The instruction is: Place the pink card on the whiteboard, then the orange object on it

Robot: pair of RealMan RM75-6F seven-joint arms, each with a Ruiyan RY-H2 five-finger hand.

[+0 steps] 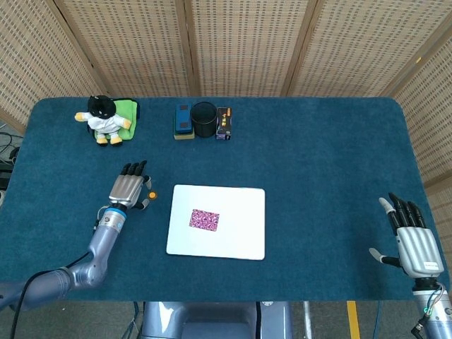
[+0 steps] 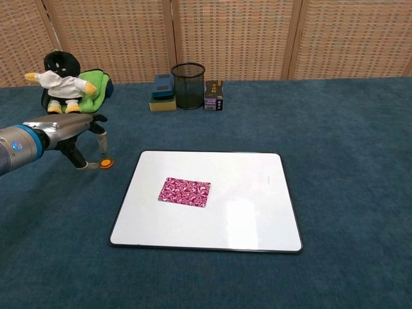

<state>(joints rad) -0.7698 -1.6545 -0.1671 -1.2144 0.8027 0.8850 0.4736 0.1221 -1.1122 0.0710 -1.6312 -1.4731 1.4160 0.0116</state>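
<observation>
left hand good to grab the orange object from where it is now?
Probably yes. The left hand sits just left of the orange object, with a finger coming down beside it on the cloth. Nothing lies between them; the whiteboard edge is just to the right but apart.

blue table (image 1: 325,169), whiteboard (image 1: 240,240), orange object (image 1: 151,195), mesh cup (image 1: 204,119)

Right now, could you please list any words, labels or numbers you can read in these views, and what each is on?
None can be read.
Small dark box beside the mesh cup: yellow-orange markings, too small and blurred to read.
Blue item left of the cup: no legible text.
Whiteboard and pink card: pattern only, no writing.
</observation>
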